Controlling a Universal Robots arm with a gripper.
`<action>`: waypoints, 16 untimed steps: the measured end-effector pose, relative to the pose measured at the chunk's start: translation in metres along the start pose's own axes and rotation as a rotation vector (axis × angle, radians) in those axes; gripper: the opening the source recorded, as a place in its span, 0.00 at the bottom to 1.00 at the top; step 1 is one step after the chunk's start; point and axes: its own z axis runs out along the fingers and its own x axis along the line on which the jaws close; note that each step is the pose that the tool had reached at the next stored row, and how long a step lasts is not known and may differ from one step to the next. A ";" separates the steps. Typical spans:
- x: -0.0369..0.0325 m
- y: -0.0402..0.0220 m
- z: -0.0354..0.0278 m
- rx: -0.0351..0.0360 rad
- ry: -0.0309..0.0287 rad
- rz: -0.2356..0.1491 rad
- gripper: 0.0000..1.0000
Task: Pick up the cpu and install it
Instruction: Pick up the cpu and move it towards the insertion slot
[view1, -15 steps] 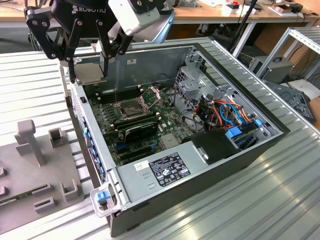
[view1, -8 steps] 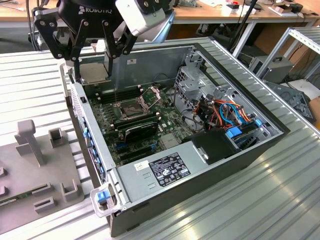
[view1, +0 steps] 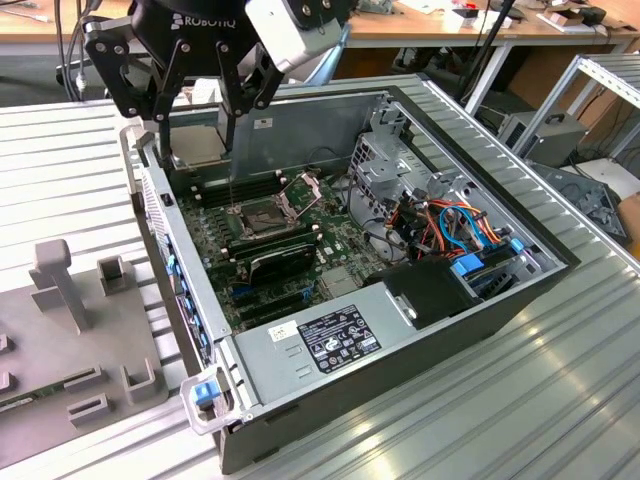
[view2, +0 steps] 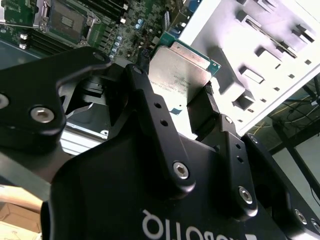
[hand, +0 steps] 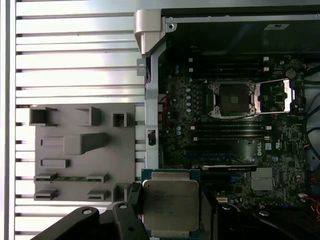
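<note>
The cpu (view1: 200, 147) is a thin silver-faced square chip, and my gripper (view1: 198, 150) is shut on it by two opposite edges. It hangs over the back left corner of the open computer case (view1: 420, 345) in the exterior view, above the level of the case rim. In both wrist views the cpu (view2: 180, 70) (hand: 170, 205) sits flat between the black fingers (view2: 202, 107). The dark socket (view1: 262, 213) (hand: 234, 98) lies on the green motherboard (view1: 330, 262) with its metal frame (hand: 272, 95) swung open. The socket is offset from the chip, toward the middle of the board.
A grey fixture plate (view1: 80, 330) (hand: 80, 150) with raised holders lies on the ribbed table beside the case. Inside the case are a metal drive cage (view1: 385, 150), coloured cables (view1: 455, 225) and a black card (view1: 280, 262) near the socket. The case walls stand around the board.
</note>
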 end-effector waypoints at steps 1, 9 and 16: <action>-0.0014 0.0000 0.0001 0.0000 0.0000 0.000 0.55; -0.0102 0.0000 0.0007 -0.0001 0.0000 0.000 0.55; -0.0178 0.0001 0.0013 -0.0001 0.0000 0.000 0.55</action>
